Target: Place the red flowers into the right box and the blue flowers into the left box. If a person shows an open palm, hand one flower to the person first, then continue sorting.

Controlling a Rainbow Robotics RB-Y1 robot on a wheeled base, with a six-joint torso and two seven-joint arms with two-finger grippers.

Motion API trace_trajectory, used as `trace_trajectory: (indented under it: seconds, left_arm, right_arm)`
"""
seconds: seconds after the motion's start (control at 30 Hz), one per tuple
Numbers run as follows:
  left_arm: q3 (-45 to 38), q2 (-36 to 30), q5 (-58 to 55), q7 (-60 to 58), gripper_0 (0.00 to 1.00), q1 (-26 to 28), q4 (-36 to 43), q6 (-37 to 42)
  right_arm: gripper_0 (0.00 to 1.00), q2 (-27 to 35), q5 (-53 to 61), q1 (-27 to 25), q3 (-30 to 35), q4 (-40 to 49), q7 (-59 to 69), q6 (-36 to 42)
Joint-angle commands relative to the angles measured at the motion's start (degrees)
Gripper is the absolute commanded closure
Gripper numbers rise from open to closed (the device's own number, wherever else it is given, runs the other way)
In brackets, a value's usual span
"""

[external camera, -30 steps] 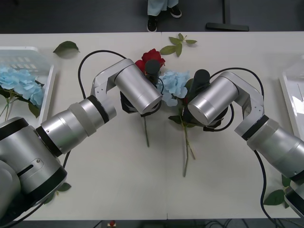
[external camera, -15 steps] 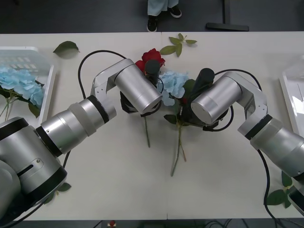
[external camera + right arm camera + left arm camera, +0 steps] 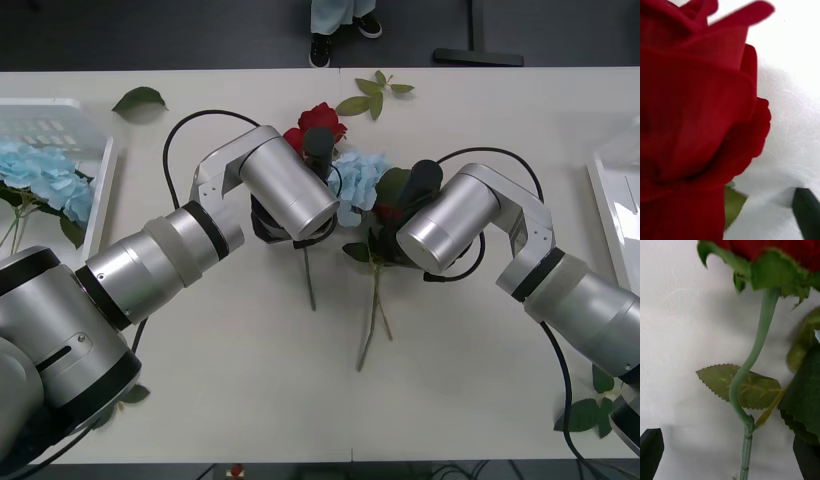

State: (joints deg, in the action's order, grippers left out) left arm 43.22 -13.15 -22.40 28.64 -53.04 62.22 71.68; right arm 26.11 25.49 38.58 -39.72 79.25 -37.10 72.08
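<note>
Both arms reach inward over the middle of the white table [image 3: 470,400].

The left gripper [image 3: 285,228] hangs over the thin green stem [image 3: 307,272] of a deep-red artificial rose [image 3: 318,122], whose bloom lies just beyond the wrist toward the far edge. In the left wrist view the two dark fingertips [image 3: 651,450] stand at the corners, apart, with the curved stem [image 3: 752,352] running between them, clear of both; a serrated green leaf [image 3: 720,380] lies on the table behind it.

The right gripper [image 3: 392,232], under its silver wrist housing, is spread wide. A second red rose [image 3: 388,211] shows at that wrist's tip, its stem [image 3: 372,320] trailing toward the near edge. In the right wrist view this bloom [image 3: 696,112] sits very close to the lens, and one dark fingertip [image 3: 807,213] shows at a corner.

A pale sky-blue hydrangea cluster [image 3: 362,180] lies between the two wrists, touching the foliage of both roses.

The shallow translucent white plastic tray [image 3: 100,200] at the robot's left holds more blue hydrangea heads [image 3: 45,175]. The thin rim of the matching tray [image 3: 605,205] shows at the right edge. Loose green leaf sprigs [image 3: 375,92] and a single leaf [image 3: 138,98] lie near the far edge.
</note>
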Motion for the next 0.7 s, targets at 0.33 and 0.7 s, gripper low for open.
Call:
trace_trajectory:
  seconds: [0.33, 0.7]
  left_arm:
    - [-0.24, 0.67, -1.33, 3.35, 0.00, -2.59, -1.75, 0.48]
    - [-0.24, 0.67, -1.24, 5.90, 1.00, -2.59, -1.93, 0.48]
  right_arm:
    - [1.00, 1.40, 0.26, 0.26, -0.18, -1.29, -4.82, -0.89]
    - [1.00, 2.54, 0.18, 0.26, 0.52, -1.29, -5.17, -0.71]
